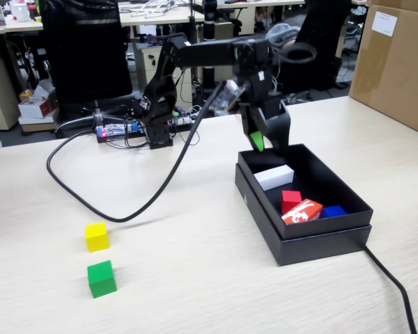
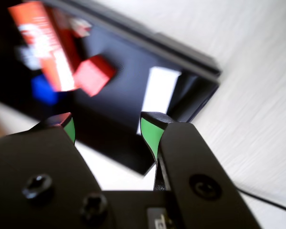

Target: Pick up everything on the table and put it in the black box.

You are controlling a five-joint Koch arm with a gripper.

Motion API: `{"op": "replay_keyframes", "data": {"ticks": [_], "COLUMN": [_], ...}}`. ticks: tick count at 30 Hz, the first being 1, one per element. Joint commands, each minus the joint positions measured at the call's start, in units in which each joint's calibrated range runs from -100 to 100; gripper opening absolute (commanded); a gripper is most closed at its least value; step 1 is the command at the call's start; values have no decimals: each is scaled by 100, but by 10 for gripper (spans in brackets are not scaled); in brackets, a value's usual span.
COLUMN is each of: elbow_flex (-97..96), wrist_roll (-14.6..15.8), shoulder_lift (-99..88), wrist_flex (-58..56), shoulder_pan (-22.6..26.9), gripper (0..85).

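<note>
Hovering our empty, parted pincer [image 2: 105,129] over the black box [image 1: 313,240] that holds the red cube [image 1: 290,200], we should swing low toward the yellow cube [image 1: 96,236] and green cube [image 1: 101,278] on the tabletop [image 1: 195,278], centring before closing

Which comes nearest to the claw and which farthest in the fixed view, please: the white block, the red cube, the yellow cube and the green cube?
From the claw, nearest first:
1. White block, in the black box, just below the claw.
2. Red cube, deeper in the box, beside the printed packet.
3. Yellow cube, on the table, far left.
4. Green cube, in front of the yellow one.
</note>
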Motion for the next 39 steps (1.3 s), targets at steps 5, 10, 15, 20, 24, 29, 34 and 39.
{"op": "replay_keyframes", "data": {"ticks": [5, 10, 15, 20, 24, 29, 34, 39], "elbow_flex": [196, -557, -1835, -3295, -4165, -4437, -4256, -3866], "wrist_roll": [-83, -234, -547, -923, -1187, -1377, -1514, -1592], "shoulder_lift": [-2211, -3038, -3611, -3657, -3600, -2969, -2039, -1167], "wrist_flex": [205, 257, 922, 1492, 2010, 2632, 3116, 3401], "shoulder_pan": [-298, -879, -1573, -2237, -2637, -2935, -3131, -3233], "gripper": [307, 383, 394, 455, 455, 455, 455, 453]}}
